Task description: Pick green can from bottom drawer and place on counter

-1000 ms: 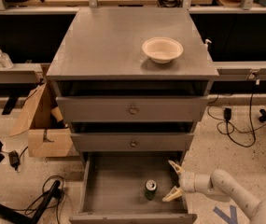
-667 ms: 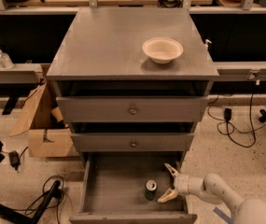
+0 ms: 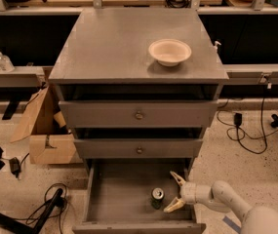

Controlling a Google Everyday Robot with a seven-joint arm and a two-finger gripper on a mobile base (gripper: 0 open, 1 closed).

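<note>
Camera view: pale 2-finger gripper (image 3: 170,192), wide apart, beside upright green silver-topped can (image 3: 157,198) in grey bottom drawer (image 3: 119,199).

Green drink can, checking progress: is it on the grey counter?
No, the green can stands in the bottom drawer, open gripper beside it.

The can (image 3: 157,198) stands in the bottom drawer (image 3: 116,194), toward its 4 o'clock corner. My end effector (image 3: 175,193) sits just at the can's 3 o'clock. A bowl (image 3: 169,51) rests on the tabletop (image 3: 109,43), toward 4 o'clock.
</note>
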